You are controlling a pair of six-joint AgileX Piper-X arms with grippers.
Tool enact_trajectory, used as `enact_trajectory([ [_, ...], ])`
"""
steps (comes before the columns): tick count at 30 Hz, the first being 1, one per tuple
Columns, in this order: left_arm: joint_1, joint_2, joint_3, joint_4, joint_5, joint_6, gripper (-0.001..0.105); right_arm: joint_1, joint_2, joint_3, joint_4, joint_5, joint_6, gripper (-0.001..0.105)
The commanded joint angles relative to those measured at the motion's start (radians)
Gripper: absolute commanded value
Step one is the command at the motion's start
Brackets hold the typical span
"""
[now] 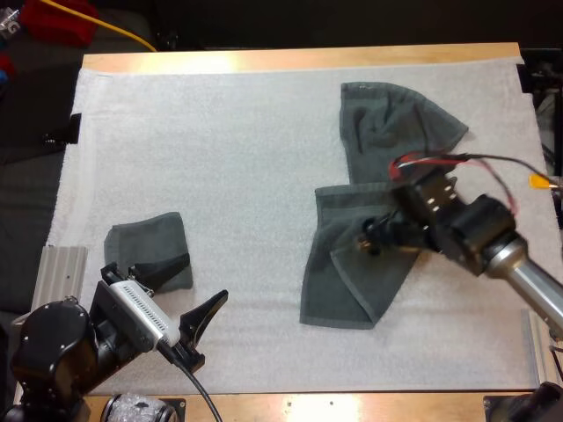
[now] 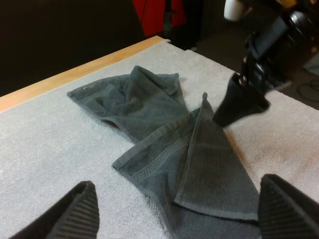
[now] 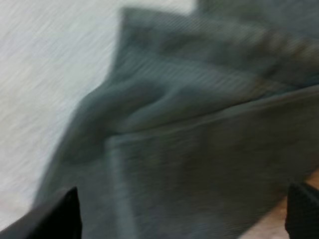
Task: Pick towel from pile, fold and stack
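high view: right gripper [image 1: 368, 239], jaws spread, over nearer spread towel; left gripper [image 1: 201, 283], spread, by folded towel [image 1: 145, 239]; bare mat [image 1: 237, 167] between.

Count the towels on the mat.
3: one folded towel by the left hand, one crumpled towel at the far right, one spread towel under the right hand. Overlap may hide another.

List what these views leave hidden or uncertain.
- High view: the right arm covers part of the nearer spread towel, and whether its jaws touch it.
- High view: the left arm hides the folded towel's near edge.
- Right wrist view: the towel runs past the edges; layers uncountable.
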State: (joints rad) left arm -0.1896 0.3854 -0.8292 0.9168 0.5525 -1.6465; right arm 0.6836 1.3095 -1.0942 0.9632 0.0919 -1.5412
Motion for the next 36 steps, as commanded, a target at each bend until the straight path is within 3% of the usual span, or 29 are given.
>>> enact_trajectory([
  [1, -0.005, 0.001, -0.007, -0.001, -0.003, -0.009, 0.065, 0.016, 0.0, -0.008, 0.004, -0.004, 0.016, 0.079],
  [13, -0.005, 0.001, -0.007, 0.026, 0.002, -0.009, 0.065, 0.128, 0.154, -0.008, -0.035, -0.029, 0.064, 0.079],
  [28, -0.005, 0.001, -0.007, 0.242, 0.005, -0.009, 0.065, 0.13, 0.316, -0.008, -0.145, -0.073, 0.109, 0.079],
  [36, -0.005, 0.001, -0.006, 0.343, 0.112, -0.009, 0.065, 0.13, 0.389, -0.008, -0.197, -0.032, 0.161, 0.079],
])
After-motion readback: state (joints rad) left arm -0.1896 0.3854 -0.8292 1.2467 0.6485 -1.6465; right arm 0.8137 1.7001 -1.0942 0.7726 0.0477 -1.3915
